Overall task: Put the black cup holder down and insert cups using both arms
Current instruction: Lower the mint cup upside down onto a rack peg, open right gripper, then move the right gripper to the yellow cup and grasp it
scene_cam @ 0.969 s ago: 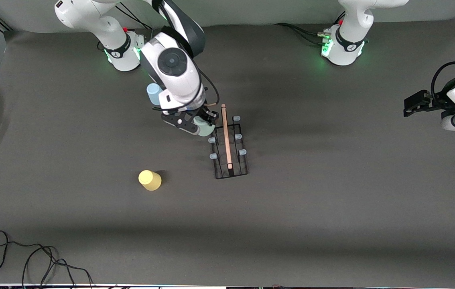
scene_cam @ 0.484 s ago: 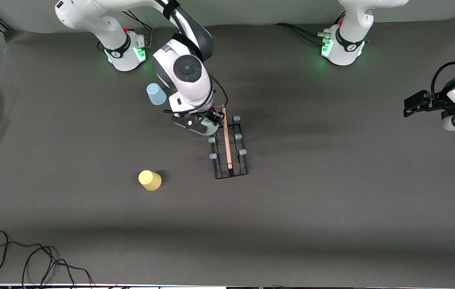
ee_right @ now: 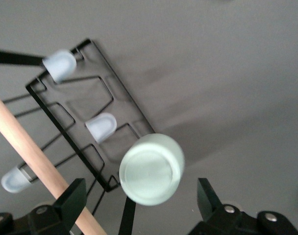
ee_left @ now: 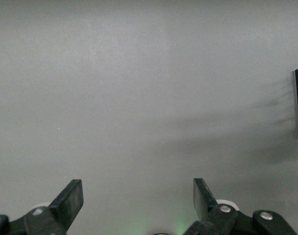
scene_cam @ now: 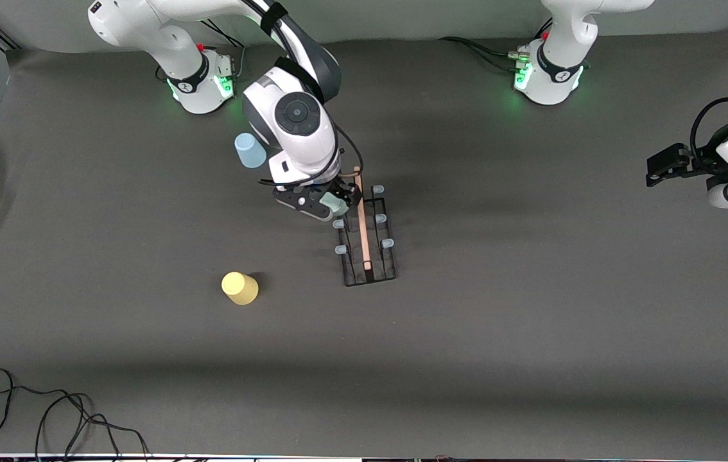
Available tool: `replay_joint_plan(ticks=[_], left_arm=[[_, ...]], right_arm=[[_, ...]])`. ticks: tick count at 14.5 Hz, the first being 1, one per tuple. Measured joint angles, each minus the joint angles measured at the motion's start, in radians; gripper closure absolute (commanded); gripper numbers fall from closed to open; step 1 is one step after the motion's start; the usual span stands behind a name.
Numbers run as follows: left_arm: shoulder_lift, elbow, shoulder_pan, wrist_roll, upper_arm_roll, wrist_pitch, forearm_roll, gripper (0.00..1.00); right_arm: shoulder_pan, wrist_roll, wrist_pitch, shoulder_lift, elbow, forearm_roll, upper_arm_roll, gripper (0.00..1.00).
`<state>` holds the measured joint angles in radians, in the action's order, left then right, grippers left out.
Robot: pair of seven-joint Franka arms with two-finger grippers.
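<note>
The right gripper (scene_cam: 333,204), fingers spread apart, hovers over a grey-green cup (ee_right: 151,169) on the black cup holder (scene_cam: 369,231). The left gripper (ee_left: 138,203) waits open-fingered above bare table (scene_cam: 531,308).

A dark grey table (scene_cam: 531,321) is observed. Resting on it: the black cup holder (scene_cam: 370,247) near the middle, a pale blue cup (scene_cam: 250,150), a yellow cup (scene_cam: 239,287), and a black cable (scene_cam: 49,417) at the near edge.
</note>
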<state>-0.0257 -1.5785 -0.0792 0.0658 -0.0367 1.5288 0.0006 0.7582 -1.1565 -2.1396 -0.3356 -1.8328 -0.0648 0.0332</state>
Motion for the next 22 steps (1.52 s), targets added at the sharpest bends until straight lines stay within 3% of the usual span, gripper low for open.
replay_joint_plan(ticks=[8, 14, 19, 22], left_arm=[[-0.008, 0.0, 0.0, 0.0, 0.0, 0.001, 0.002, 0.0], [-0.01, 0.001, -0.001, 0.0, 0.0, 0.003, 0.011, 0.0], [-0.01, 0.0, -0.002, 0.0, 0.0, 0.006, 0.012, 0.0], [-0.01, 0.0, -0.004, 0.0, 0.001, 0.01, 0.013, 0.0]], right_arm=[[-0.036, 0.471, 0.038, 0.047, 0.003, -0.007, 0.266, 0.0], [-0.19, 0.733, -0.113, -0.047, -0.01, -0.074, 0.278, 0.0], [-0.193, 0.761, -0.319, -0.215, -0.013, -0.085, 0.27, 0.0], [-0.192, 0.771, -0.373, -0.269, -0.011, -0.094, 0.264, 0.0]])
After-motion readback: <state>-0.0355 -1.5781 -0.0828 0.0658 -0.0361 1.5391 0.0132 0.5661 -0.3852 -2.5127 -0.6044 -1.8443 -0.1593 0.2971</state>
